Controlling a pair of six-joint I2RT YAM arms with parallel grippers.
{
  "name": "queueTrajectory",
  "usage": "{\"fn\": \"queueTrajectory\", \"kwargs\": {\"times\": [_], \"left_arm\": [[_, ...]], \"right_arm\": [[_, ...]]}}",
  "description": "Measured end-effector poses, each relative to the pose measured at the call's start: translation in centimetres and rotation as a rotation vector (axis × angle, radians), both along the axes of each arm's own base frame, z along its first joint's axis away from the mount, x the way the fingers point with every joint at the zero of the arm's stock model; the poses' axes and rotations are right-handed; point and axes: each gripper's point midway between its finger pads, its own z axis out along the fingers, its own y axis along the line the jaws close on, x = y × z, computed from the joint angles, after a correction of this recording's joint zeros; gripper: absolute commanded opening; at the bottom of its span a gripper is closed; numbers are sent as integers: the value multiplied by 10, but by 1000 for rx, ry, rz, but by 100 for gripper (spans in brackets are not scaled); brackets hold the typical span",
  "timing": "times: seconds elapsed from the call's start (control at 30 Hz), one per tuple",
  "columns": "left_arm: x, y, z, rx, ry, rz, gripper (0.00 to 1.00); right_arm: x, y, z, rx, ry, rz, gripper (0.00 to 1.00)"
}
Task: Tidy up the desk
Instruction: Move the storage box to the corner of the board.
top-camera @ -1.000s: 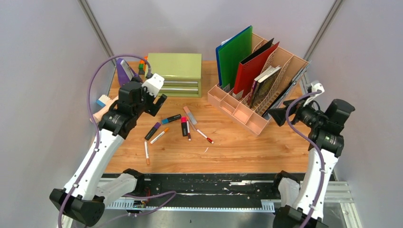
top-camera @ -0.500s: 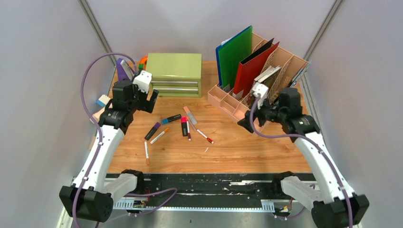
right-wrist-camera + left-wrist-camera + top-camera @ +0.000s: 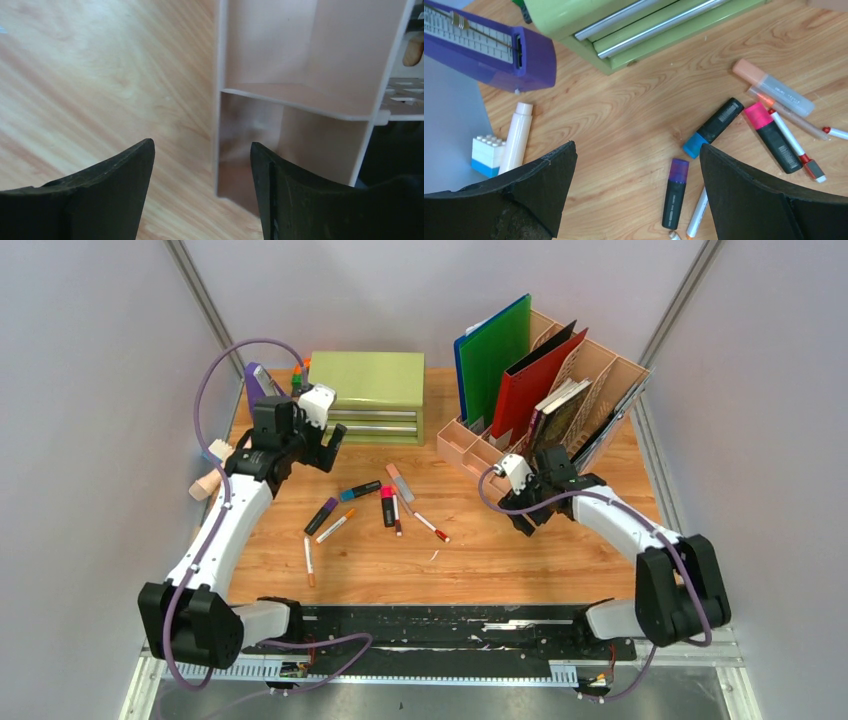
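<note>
Desk (image 3: pixel 500 560), rigid slick laminate, is bearing light, roll-prone markers (image 3: pixel 387 506), best pinched mid-barrel; left gripper (image 3: pixel 322 452) and right gripper (image 3: pixel 523 523) are standing apart, empty.

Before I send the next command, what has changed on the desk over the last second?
The right gripper swung leftward from the right edge of the desk to the front corner of the pink organizer, jaws open, holding nothing. The left gripper shifted only slightly near the green drawer chest, open and empty. Nothing was grabbed or released. The pens lie as before.
</note>
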Motion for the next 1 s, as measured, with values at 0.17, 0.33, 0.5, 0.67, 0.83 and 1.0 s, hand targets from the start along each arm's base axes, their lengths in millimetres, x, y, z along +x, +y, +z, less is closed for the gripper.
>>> {"fn": "queueTrajectory", "kwargs": {"times": [0.17,0.33,0.5,0.67,0.83,1.0], "left_arm": [[12,-10,7,-37,-14,-34,100],[13,-14,5,-49,-8,-50,100],[13,-16,5,-57,-7,-55,100],[13,-16,5,-57,-7,-56,100],[13,-16,5,-56,-7,-56,100],[13,-16,5,-55,-7,-54,100]], "right_arm": [[12,-23,-33,-154,25,-33,39],[18,-40,-42,-216,24,-48,25],[20,-82,-41,-255,40,-132,19],[24,-130,-39,-276,40,-193,19],[28,-152,-40,-296,60,-174,17],[44,-174,-39,-329,70,-167,15]]}}
